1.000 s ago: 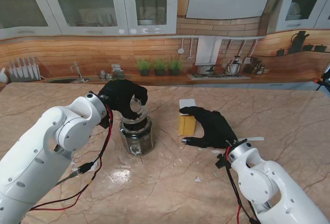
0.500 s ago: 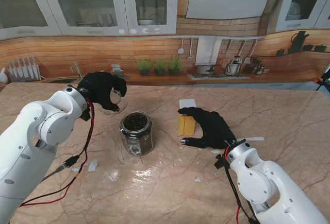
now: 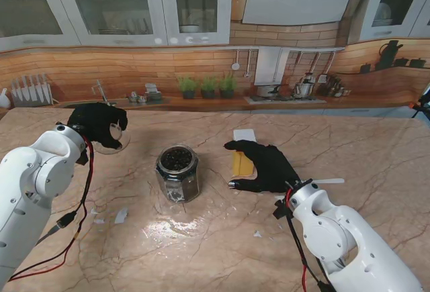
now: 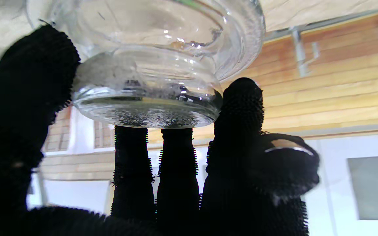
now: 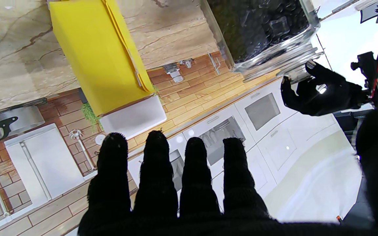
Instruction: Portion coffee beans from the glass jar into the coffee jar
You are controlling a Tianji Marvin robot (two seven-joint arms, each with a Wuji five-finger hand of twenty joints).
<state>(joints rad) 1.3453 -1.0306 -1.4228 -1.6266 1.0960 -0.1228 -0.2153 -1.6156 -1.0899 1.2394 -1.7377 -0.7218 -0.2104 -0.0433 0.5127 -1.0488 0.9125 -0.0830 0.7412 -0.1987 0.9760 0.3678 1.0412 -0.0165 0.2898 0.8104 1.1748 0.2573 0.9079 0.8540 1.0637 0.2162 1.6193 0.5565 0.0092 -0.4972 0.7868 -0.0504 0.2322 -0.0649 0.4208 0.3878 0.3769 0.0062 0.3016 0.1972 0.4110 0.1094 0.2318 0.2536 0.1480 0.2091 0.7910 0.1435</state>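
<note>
The left hand [image 3: 97,123] has carried the glass lid [image 4: 149,65] leftward off the jar [image 3: 177,172], fingers clamped; probably slippery, fragile. Right hand [image 3: 265,166] spread.

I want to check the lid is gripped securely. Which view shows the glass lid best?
The left wrist view: the glass lid fills it, with the left hand fingertips pressed around its stopper. The stand view shows it only as a small clear shape mostly hidden by the hand. The right wrist view shows the hand far off; the lid is hardly discernible.
</note>
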